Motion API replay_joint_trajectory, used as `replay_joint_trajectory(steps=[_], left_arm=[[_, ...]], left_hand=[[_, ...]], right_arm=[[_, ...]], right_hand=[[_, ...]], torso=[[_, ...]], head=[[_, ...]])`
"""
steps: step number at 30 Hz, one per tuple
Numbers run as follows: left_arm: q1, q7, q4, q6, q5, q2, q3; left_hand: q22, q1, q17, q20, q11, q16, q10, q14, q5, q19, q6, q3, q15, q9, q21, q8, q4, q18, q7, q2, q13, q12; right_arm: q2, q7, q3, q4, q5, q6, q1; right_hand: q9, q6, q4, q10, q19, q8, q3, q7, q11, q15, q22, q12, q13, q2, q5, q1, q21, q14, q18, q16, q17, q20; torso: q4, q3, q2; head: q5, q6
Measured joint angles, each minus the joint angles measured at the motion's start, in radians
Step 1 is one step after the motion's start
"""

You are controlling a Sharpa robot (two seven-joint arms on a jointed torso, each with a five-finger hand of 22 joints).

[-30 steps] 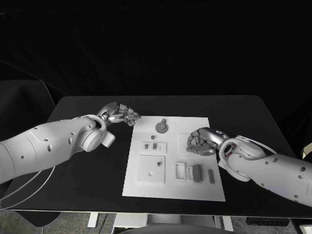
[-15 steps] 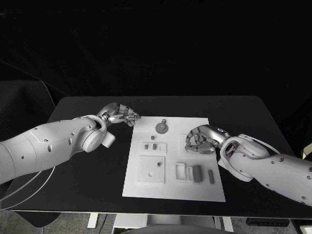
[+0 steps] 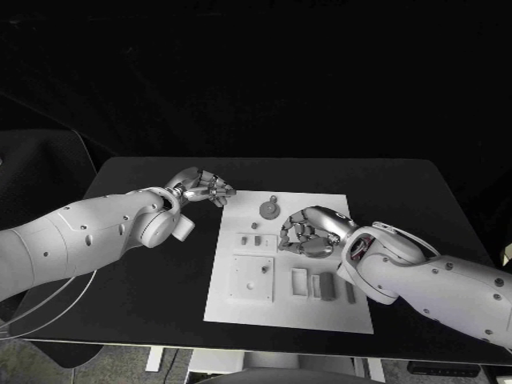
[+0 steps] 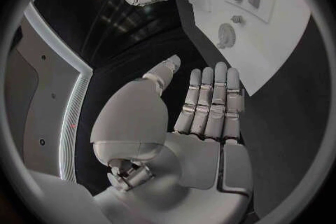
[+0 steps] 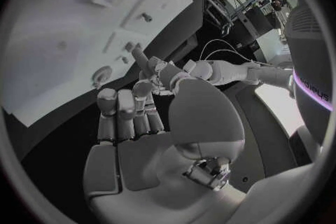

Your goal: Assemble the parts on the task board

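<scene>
Left hand (image 3: 201,188) parked off the task board's (image 3: 239,304) corner, fingers loose, holding nothing, probably just clear of the way. Grey parts (image 3: 321,284) lying on the board mid-table. Right hand (image 3: 308,232) hovering above them, empty, half-curled, likely lining up a pick.

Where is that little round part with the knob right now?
In the head view the round part lies at the far end of the task board, just left of the right hand hovering over the board.
</scene>
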Motion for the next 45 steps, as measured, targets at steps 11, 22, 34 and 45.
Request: replay_joint_trajectory(steps=[11,22,34,45], left_arm=[[0.000,0.001,0.000,-0.001,0.000,0.004,0.000],[0.000,0.001,0.002,-0.004,0.000,0.007,0.000],[0.000,0.001,0.004,-0.005,0.000,0.009,0.000],[0.000,0.001,0.004,-0.005,0.000,0.008,0.000]], left_hand=[[0.000,0.000,-0.001,0.000,0.000,0.000,0.000,0.000,0.000,0.000,0.000,0.000,0.000,0.000,0.000,0.000,0.000,0.000,0.000,0.000,0.001,0.000],[0.000,0.000,-0.001,0.000,0.000,0.000,0.000,0.000,0.000,0.000,0.000,0.000,0.000,0.000,0.000,0.000,0.000,0.000,0.000,0.000,0.000,0.000],[0.000,0.000,-0.001,0.000,0.000,0.000,0.000,0.000,0.000,0.000,0.000,0.000,0.000,0.001,0.000,0.000,0.000,0.000,0.000,0.000,0.000,0.000],[0.001,0.000,0.000,0.000,0.000,-0.004,0.000,0.000,0.000,0.000,0.000,0.000,0.000,0.001,0.000,0.000,0.000,0.000,0.000,0.000,0.000,0.000]], right_arm=[[0.112,0.014,-0.033,-0.028,0.000,0.027,0.000],[0.159,0.021,-0.073,-0.074,-0.022,0.057,-0.005],[0.194,0.023,-0.092,-0.122,-0.050,0.075,-0.037],[0.202,0.023,-0.094,-0.138,-0.069,0.084,-0.039]], right_hand=[[0.000,0.000,0.000,0.000,0.000,0.000,0.000,0.000,0.000,0.000,0.000,0.000,-0.001,0.000,0.000,0.000,0.000,0.000,0.000,0.000,0.000,0.000],[0.000,0.000,0.003,0.000,0.000,0.000,0.003,0.000,0.000,0.001,0.000,0.000,-0.002,0.000,0.000,0.000,0.000,0.001,0.001,0.000,0.000,0.000],[0.000,0.000,0.003,0.000,0.000,0.000,0.003,0.000,0.000,0.002,0.000,0.000,-0.003,-0.004,-0.001,-0.004,0.000,0.002,0.002,0.000,-0.001,0.000],[0.000,0.000,0.003,0.000,0.000,0.000,0.008,0.000,0.000,0.002,0.000,0.000,-0.003,-0.008,-0.001,-0.008,0.000,0.002,0.003,0.000,-0.001,0.000]], torso=[[0.0012,-0.0012,0.001],[0.0012,-0.0016,0.001],[0.0014,-0.0002,0.001],[0.0009,0.0000,0.001]], head=[[0.013,-0.003],[0.024,-0.009],[0.033,-0.018],[0.038,-0.024]])
